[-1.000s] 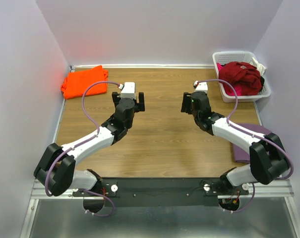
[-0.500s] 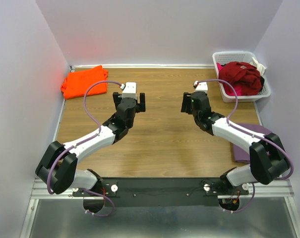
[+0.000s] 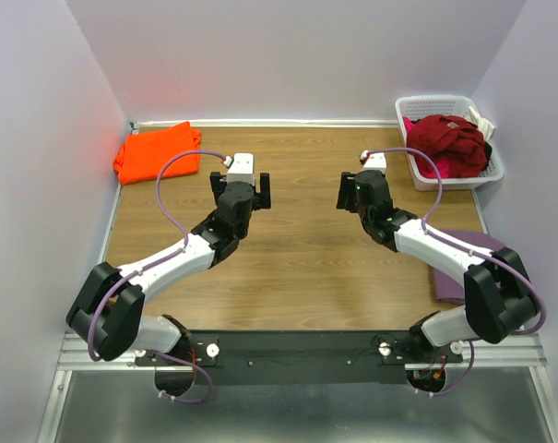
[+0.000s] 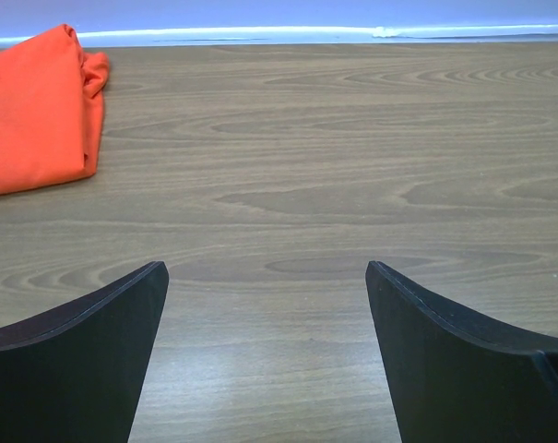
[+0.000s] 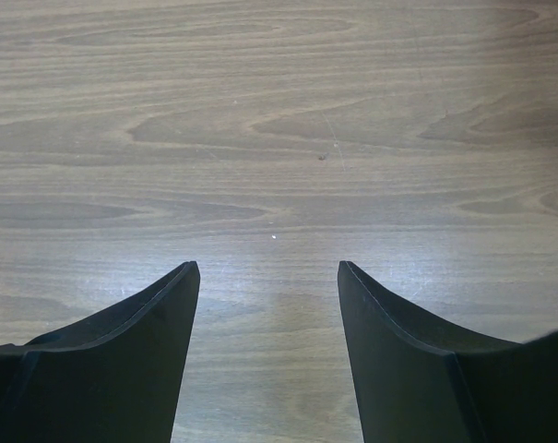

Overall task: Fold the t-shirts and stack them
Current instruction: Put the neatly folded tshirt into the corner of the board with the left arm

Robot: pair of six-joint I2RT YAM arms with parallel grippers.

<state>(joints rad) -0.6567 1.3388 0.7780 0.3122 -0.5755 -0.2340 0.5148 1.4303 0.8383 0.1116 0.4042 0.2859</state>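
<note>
Left tool (image 4: pixel 265 269) and right tool (image 5: pixel 267 268) both spread, empty, mid-counter. Orange tee (image 3: pixel 157 152) sits folded at far-left corner. I reckon next is the red tee (image 3: pixel 452 140) in the basket (image 3: pixel 445 100) at far-right corner: I reach in and pinch cloth.

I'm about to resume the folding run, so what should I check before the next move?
1. Left gripper open, empty: ok.
2. Right gripper open, empty: ok.
3. Orange t-shirt folded, far left corner: ok.
4. Dark red t-shirt folded: not ok, heaped in the basket.
5. Purple t-shirt folded: cannot tell, partly hidden.
6. Table bare between the grippers: ok.
</note>
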